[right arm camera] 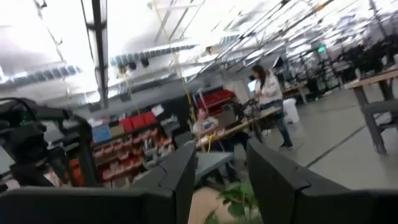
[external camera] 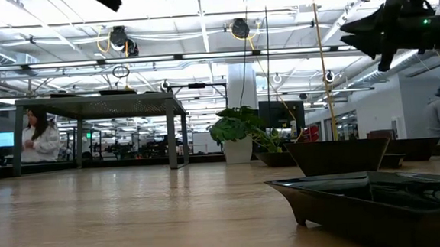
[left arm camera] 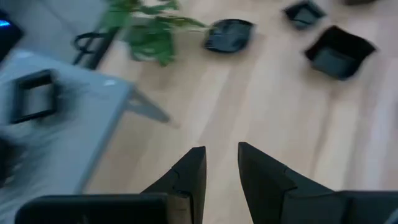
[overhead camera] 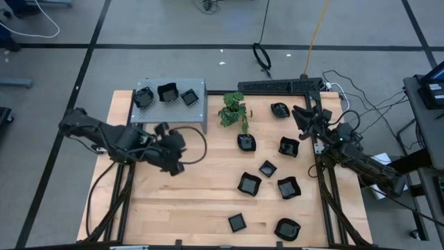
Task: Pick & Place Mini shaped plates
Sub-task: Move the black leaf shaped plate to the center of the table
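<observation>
The mini shaped plates (overhead camera: 267, 169) are small glossy black dishes, and most of them lie scattered over the right half of the wooden surface (overhead camera: 159, 201). Some are square and lie turned like a diamond, with corners toward the table edges; others have a rounded or wavy rim. They have no clear long axis, and all lie flat with the hollow side up. Three more plates sit in a row on top of the grey perforated metal shelf (overhead camera: 198, 104) at the far left part of the surface. A small green potted plant (overhead camera: 234, 111) stands just beside the shelf, between it and the scattered plates.

The left gripper (left arm camera: 221, 180) hangs over bare wood, near the front of the shelf. Its two dark fingers are apart with a narrow gap, and nothing is between them. The right gripper (right arm camera: 221, 180) is lifted above the far right corner of the surface, near two plates there. Its fingers are also apart and hold nothing; it points level toward the room, where people stand at benches.

The wood is pale and smooth, with fine lengthwise boards.
</observation>
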Robot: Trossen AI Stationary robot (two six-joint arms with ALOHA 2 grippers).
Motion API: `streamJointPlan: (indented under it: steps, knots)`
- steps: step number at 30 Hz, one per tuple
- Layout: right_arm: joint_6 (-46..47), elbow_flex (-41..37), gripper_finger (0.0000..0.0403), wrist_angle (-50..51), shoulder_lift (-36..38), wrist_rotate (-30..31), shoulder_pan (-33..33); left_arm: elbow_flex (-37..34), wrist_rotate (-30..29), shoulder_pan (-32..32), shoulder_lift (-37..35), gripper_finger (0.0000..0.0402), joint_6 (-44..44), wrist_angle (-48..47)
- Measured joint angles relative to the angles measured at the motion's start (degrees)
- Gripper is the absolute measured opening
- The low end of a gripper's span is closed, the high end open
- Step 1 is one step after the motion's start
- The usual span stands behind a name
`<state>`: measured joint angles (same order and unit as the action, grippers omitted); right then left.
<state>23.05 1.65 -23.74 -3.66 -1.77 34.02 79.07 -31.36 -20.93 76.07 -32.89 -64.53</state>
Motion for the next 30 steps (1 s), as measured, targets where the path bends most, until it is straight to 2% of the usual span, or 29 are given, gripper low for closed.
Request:
streamJointPlan:
  steps: [3, 6, 13, 26, 30]
  knots:
    - [0.2, 2.5, 0.013, 2.4, -2.9, -1.5, 0.0, -3.0, 1.0, 0.0, 0.0, 0.0097, 1.5, 5.8]
    - [-1.5, 5.8, 0.013, 8.9, -7.2, -1.3, -0.1, -5.0, 0.4, 0.1, 0.0, 0.0097, 2.0, 9.3]
    - [-3.4, 10.9, 0.013, 10.8, -18.7, -3.0, -2.7, -5.8, -5.6, 0.1, 0.0, 0.0097, 1.7, 14.2]
    - [-5.1, 18.4, 0.013, 7.7, -38.1, -3.9, -18.0, -5.9, -4.7, 0.9, 0.0, 0.0097, 4.2, 14.7]
    - [-7.4, 19.5, 0.013, 7.4, -42.9, -0.2, -24.7, -5.9, -4.6, 1.6, 1.2, 0.0097, 6.1, 14.7]
